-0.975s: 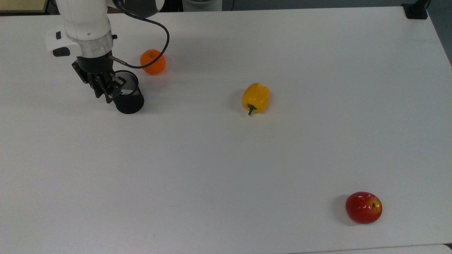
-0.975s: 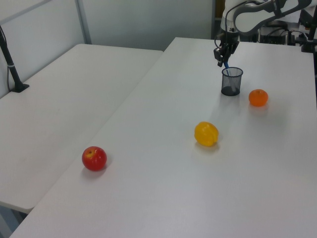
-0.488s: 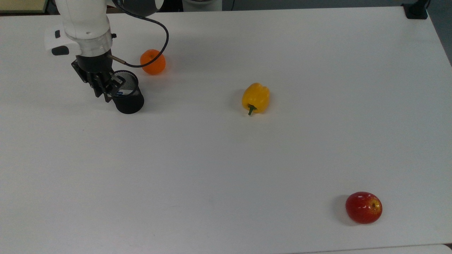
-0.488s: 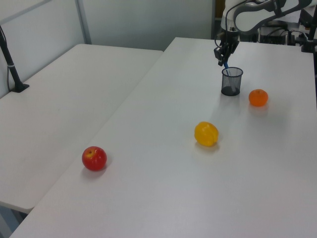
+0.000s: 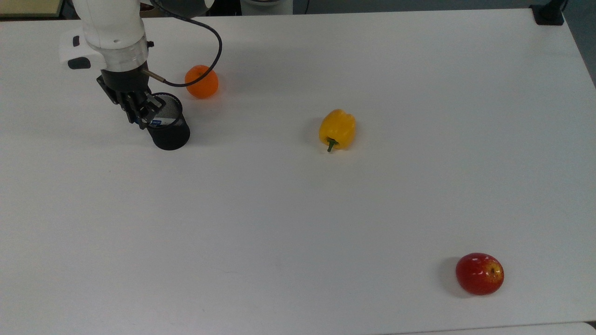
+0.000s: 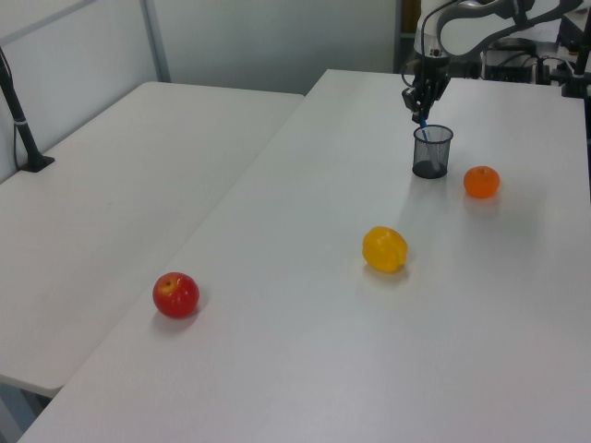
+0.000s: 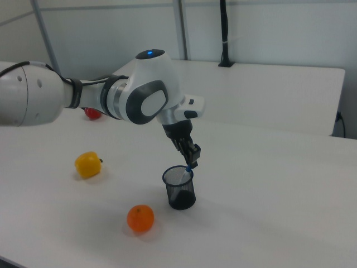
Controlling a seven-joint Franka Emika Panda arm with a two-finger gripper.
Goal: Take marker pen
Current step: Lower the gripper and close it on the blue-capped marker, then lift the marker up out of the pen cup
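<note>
Jaws (image 7: 191,159) closing on marker pen (image 7: 188,168) above black mesh cup (image 7: 179,188) — table (image 5: 298,195).

You had a plain white matte work table (image 5: 326,223) under even, diffuse light. Beside it, at the left view's left, stood a second white table (image 6: 120,185), with a black clamp-mounted pole (image 6: 20,111) at its far edge. Pale grey partition panels (image 7: 268,28) with metal uprights closed off the background.

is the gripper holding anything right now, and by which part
Not yet: the gripper is still closing on the marker pen, around its blue upper end while the rest stands inside the black mesh cup.
</note>
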